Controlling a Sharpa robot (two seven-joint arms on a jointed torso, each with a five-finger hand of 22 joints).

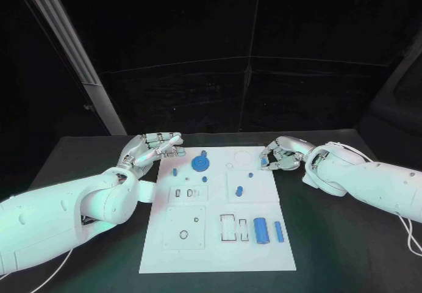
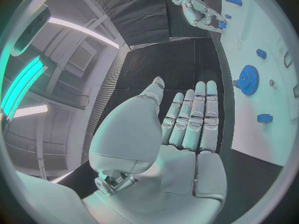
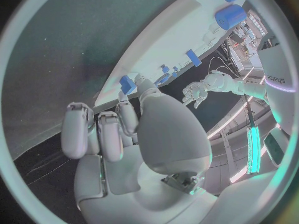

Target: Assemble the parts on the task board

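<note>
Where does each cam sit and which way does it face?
Head view: on the robot's head, looking down at the white rectangular task board; both arms show.
Left wrist view: behind the left hand, fingers straight, facing the board's edge.
Right wrist view: behind the right hand, facing the board.
Shared: head and left wrist views show the blue toothed gear.

You see a white task board (image 1: 211,244) on a black table (image 1: 88,159), small blue parts (image 1: 261,229) on it, a blue gear (image 1: 201,163) at twelve o'clock, silver hands.

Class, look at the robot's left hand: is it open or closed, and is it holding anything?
Open and empty. The left hand has its fingers stretched out straight, palm bare, beside the white task board; nothing lies between its fingers.
</note>
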